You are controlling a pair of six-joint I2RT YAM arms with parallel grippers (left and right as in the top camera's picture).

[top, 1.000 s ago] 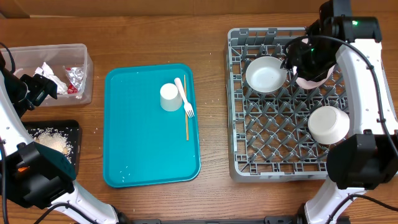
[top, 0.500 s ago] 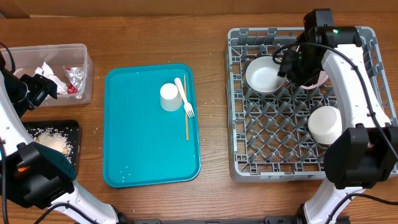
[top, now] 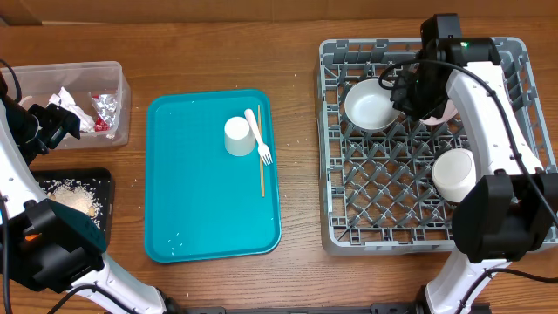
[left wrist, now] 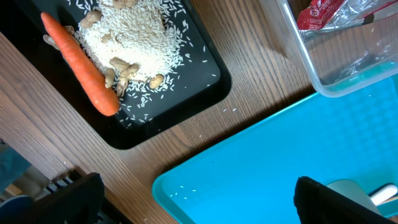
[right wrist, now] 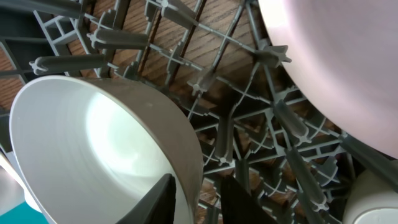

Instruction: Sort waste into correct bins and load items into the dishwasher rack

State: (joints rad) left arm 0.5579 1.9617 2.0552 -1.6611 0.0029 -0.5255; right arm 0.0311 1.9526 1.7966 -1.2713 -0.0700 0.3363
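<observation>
My right gripper [top: 408, 92] is in the grey dishwasher rack [top: 384, 209], its fingers [right wrist: 199, 199] closing on the rim of a white bowl [top: 370, 105] [right wrist: 93, 149]. The pink plate [top: 445, 113] [right wrist: 336, 56] leans just right of it. A second white bowl [top: 455, 174] lies lower in the rack. The white cup [top: 237, 136], fork [top: 261, 139] and wooden stick [top: 261, 174] lie on the teal tray [top: 200, 218]. My left gripper [top: 52, 122] [left wrist: 196, 199] is open and empty near the black tray. The black tray [left wrist: 186, 118] holds rice [left wrist: 134, 40] and a carrot [left wrist: 81, 65].
The clear tub [top: 118, 113] at the far left holds crumpled napkins [top: 70, 103], foil [top: 105, 106] and a red wrapper [left wrist: 320, 12]. Loose rice grains lie on the wood between the black tray and the teal tray.
My right gripper moved down to the white bowl's rim. The plate stays in the rack. The left arm has not moved.
</observation>
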